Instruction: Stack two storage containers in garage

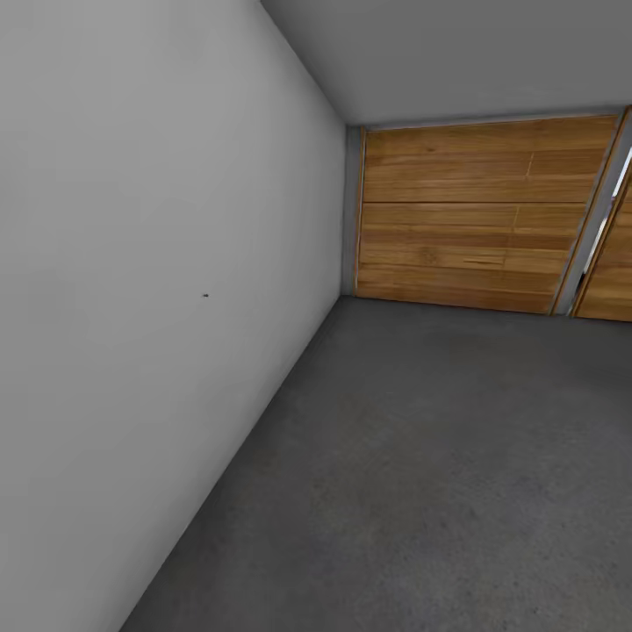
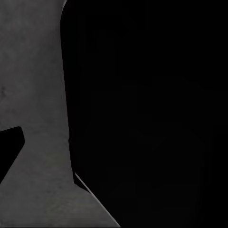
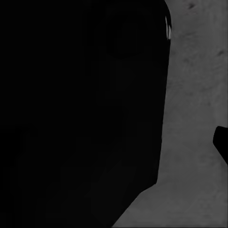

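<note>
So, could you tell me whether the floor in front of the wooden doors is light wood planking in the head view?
No, the floor there is dark grey mottled concrete, running up to the wooden doors.

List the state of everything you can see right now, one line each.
Wooden door: shut, panels flush against the far wall.
Second wooden door: a bright gap shows along its edge; open or shut is unclear.
Concrete floor: bare where the head view shows it.
Side wall: plain, one small dark speck.

You're looking at the dark grey mottled concrete floor (image 1: 421,456); it meets a plain pale grey wall (image 1: 132,263) and wooden plank-panelled doors (image 1: 474,215).
</note>
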Motion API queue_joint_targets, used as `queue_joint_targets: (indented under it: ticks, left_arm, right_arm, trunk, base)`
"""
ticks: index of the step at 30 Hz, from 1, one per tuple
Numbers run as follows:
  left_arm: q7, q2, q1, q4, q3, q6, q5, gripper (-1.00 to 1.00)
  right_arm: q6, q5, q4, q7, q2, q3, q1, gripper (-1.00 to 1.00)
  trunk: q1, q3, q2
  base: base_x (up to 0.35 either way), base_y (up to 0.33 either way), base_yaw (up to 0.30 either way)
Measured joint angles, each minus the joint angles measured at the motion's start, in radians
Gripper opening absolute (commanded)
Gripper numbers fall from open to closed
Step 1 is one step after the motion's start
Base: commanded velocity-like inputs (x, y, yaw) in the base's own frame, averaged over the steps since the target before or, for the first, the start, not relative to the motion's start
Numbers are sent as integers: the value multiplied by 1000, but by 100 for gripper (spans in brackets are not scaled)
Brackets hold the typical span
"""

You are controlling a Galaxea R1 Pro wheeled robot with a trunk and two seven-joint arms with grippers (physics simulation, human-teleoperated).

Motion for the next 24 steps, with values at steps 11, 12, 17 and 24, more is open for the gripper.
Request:
queue_joint_targets:
  ticks: [11, 12, 17, 24]
  left_arm:
    - [-1, 6, -2, -35, 6, -15, 0, 100]
    - [-1, 6, -2, -36, 6, -15, 0, 100]
    - [-1, 6, -2, -38, 6, -16, 0, 100]
    - [-1, 6, -2, -38, 6, -16, 0, 100]
  right_arm:
    - [-32, -21, -6, 3, -4, 56, -27, 100]
    - [-38, -26, -6, 3, -5, 61, -27, 100]
    - [-66, -52, -5, 3, -5, 87, -27, 100]
    - [-78, -87, -5, 3, -5, 126, -27, 100]
  trunk:
    - [0, 0, 0]
    - [0, 0, 0]
    - [0, 0, 0]
    - [0, 0, 0]
  base:
    - [0, 0, 0]
    - [0, 0, 0]
    - [0, 0, 131]
    - [0, 0, 263]
